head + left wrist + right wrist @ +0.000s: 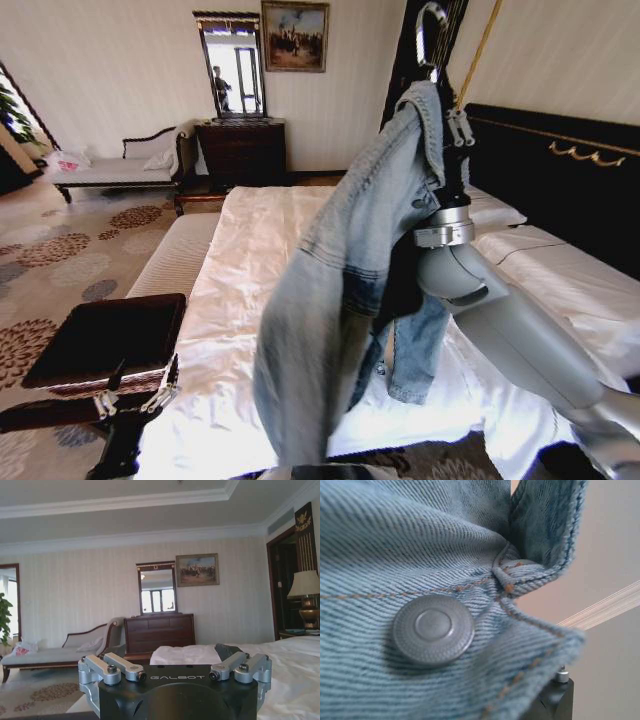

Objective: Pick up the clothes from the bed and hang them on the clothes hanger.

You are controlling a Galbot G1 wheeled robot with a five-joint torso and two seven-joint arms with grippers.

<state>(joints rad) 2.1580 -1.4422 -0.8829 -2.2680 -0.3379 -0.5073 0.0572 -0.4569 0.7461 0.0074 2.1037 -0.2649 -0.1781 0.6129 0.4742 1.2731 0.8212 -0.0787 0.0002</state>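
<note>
Above the bed (270, 250), faded-blue denim jacket (340, 290) hangs creased.

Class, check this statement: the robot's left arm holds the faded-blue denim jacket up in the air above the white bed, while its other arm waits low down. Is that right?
Not quite. The head view shows the right arm, not the left, raising the faded-blue denim jacket above the large white-sheeted bed; the right pincer sits at the collar. The left pincer is the one that waits low down, open.
</note>
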